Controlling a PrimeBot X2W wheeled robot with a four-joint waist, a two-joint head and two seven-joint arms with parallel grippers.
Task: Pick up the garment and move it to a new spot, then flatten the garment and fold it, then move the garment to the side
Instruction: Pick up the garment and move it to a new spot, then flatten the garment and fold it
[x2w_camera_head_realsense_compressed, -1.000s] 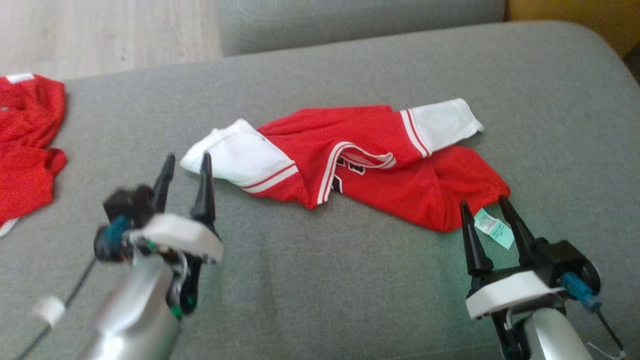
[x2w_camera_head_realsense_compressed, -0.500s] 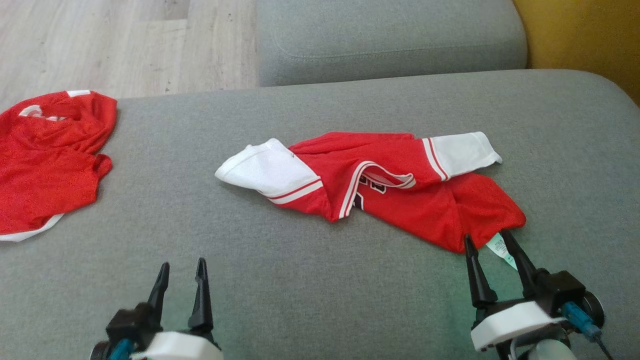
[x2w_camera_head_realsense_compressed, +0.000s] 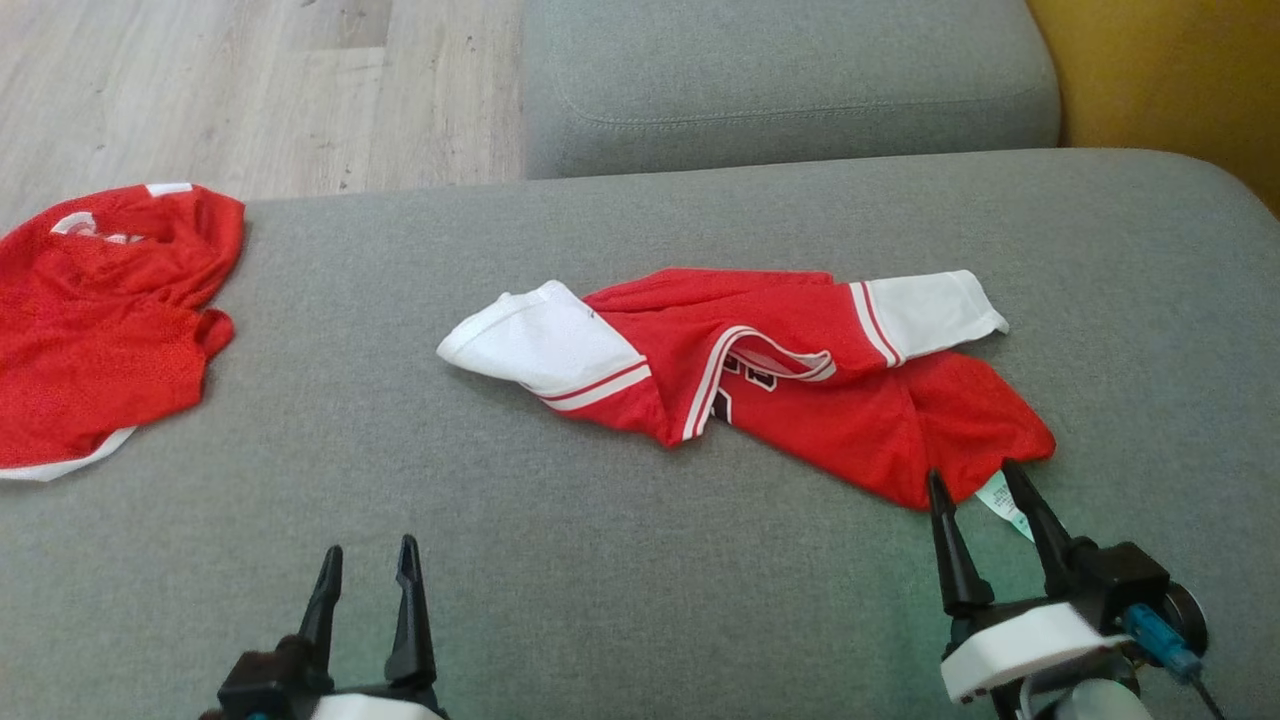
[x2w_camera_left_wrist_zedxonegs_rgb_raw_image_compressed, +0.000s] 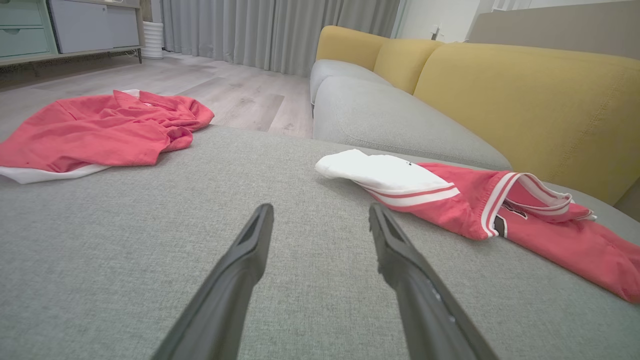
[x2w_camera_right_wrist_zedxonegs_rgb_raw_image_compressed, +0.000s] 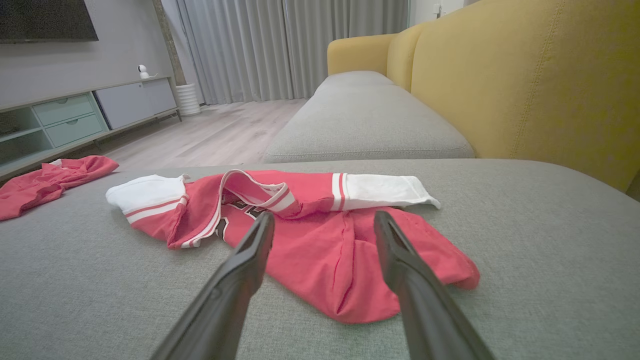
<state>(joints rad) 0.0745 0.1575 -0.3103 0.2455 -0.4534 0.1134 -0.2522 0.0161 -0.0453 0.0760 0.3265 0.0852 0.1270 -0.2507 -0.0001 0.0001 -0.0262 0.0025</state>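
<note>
A red jersey with white sleeves (x2w_camera_head_realsense_compressed: 780, 375) lies crumpled in the middle of the grey sofa seat (x2w_camera_head_realsense_compressed: 620, 560), also seen in the left wrist view (x2w_camera_left_wrist_zedxonegs_rgb_raw_image_compressed: 480, 200) and the right wrist view (x2w_camera_right_wrist_zedxonegs_rgb_raw_image_compressed: 310, 235). A pale green tag (x2w_camera_head_realsense_compressed: 1000, 500) sticks out at its near right corner. My right gripper (x2w_camera_head_realsense_compressed: 978, 482) is open, its tips just short of that corner and either side of the tag. At the lower left my left gripper (x2w_camera_head_realsense_compressed: 367, 553) is open over bare cushion, well short of the white sleeve (x2w_camera_head_realsense_compressed: 540, 340).
A second red garment (x2w_camera_head_realsense_compressed: 95, 320) lies bunched at the seat's left edge. Wooden floor (x2w_camera_head_realsense_compressed: 250, 90) shows beyond the seat. Another grey cushion (x2w_camera_head_realsense_compressed: 790, 80) lies behind, with a yellow backrest (x2w_camera_head_realsense_compressed: 1160, 70) at the right.
The left gripper has drawn back from near the white sleeve down to the lower left. The camera view shifted, so the jersey sits lower in the picture. The right gripper stays by the tag.
</note>
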